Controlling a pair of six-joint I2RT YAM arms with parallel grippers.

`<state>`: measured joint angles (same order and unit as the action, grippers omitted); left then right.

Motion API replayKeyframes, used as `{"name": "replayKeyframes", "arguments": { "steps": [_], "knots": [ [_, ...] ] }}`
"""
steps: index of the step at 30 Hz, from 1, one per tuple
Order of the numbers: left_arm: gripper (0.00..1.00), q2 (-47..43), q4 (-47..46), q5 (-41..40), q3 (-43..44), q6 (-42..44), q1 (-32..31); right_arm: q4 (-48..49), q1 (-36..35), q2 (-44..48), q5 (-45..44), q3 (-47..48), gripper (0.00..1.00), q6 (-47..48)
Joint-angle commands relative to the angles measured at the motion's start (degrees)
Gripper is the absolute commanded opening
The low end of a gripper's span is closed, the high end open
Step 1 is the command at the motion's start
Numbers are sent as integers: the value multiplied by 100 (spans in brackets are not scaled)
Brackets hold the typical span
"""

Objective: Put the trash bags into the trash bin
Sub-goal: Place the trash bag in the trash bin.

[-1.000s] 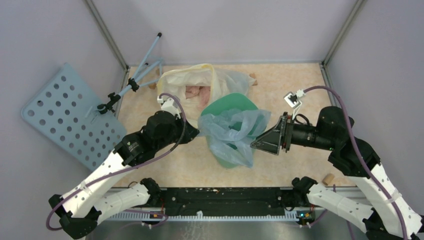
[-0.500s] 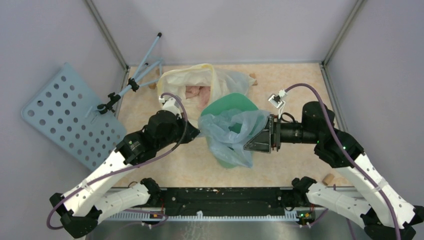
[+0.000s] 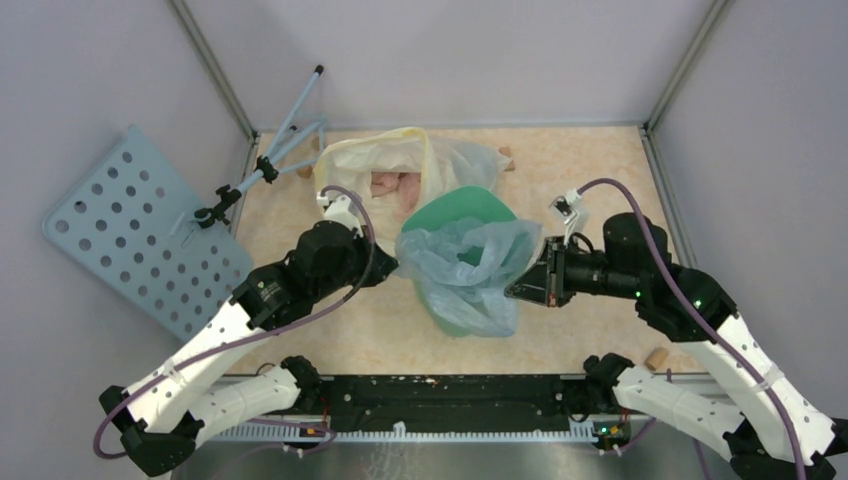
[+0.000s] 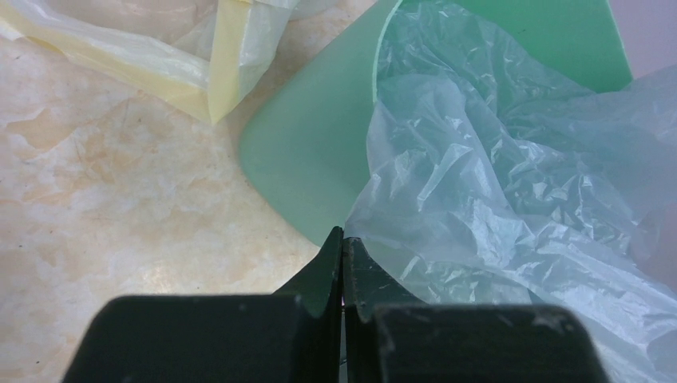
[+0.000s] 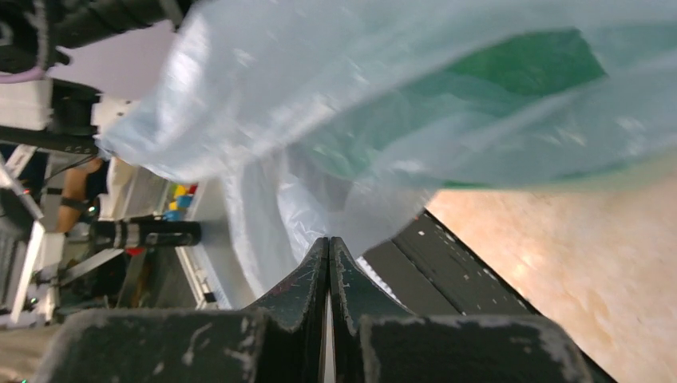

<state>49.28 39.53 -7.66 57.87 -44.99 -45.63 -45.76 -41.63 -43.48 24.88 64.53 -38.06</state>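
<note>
Status: trash bag [image 3: 468,270] draped over the trash bin [image 3: 455,208], partly sagging inside. My left end effector [image 4: 343,239] and right end effector [image 5: 329,243] are both pinched together on its film.

Beige marbled table [image 3: 590,330]: green bin [image 3: 455,210], whitish yellow-rimmed bag [image 3: 360,155], small cork [image 3: 657,356] near right edge.

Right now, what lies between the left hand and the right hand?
The pale-blue trash bag, draped over the mint-green trash bin, fills that stretch; the top view shows it.
</note>
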Motion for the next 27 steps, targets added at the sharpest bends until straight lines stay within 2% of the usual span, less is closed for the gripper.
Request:
{"name": "replayKeyframes", "arguments": {
  "steps": [1,5,14,20,27],
  "knots": [
    [0,-60,174,-336,207,112,27,-907,-54,292,-1003,-47,0,293],
    [0,-132,417,-595,178,155,43,-1315,-54,408,-1520,-353,0,373],
    [0,-100,459,-726,-57,236,161,-1419,-52,239,-2430,-1041,0,501],
    [0,-50,364,-845,-184,337,268,-1289,-49,396,-3417,-1044,0,477],
    [0,-13,182,-1081,-311,334,367,-1090,-50,782,-3908,-953,0,471]
  ]
}}
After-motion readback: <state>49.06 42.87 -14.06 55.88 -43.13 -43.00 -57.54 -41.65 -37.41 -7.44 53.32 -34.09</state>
